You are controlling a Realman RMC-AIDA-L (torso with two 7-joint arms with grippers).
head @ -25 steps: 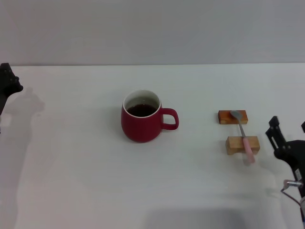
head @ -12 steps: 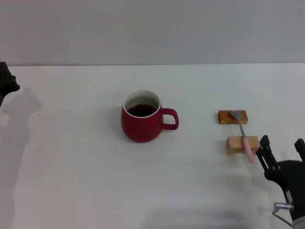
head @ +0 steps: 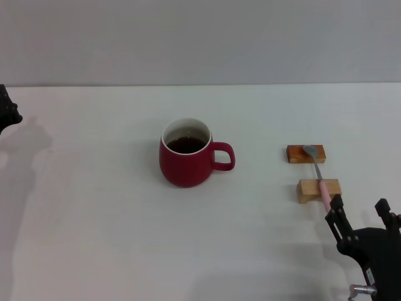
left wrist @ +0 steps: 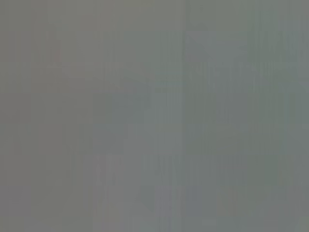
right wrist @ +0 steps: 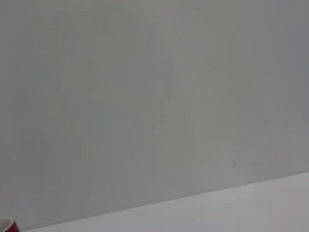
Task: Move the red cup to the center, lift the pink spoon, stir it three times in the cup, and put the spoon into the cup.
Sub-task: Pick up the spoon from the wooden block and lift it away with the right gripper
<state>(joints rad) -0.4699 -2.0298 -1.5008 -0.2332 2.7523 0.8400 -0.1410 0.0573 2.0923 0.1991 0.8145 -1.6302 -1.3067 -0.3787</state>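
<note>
In the head view, the red cup (head: 186, 160) is seen standing upright near the middle of the white table (head: 94, 207). It is rounded and glossy dark red, with a white inside, dark liquid within, and a loop handle turned toward the robot's right. Well apart from it on the right, the pink spoon (head: 319, 177) is laid across two small wooden blocks: its grey metal bowl rests on the far block (head: 306, 153), and its pale pink handle crosses the near block (head: 319, 190) and overhangs it toward the robot. The right gripper (head: 362, 219) is found just beside that handle end, on the near side; its two black fingers are spread apart and nothing is held between them. Only a small dark part of the left gripper (head: 6, 113) is visible at the far left edge, well away from the cup; whether it is released or clenched cannot be told.

In the left wrist view, nothing but a uniform grey field is shown.

In the right wrist view, a plain grey wall (right wrist: 145, 96) above a strip of table is shown, and a sliver of the red cup's rim is caught at the corner (right wrist: 7, 225).
</note>
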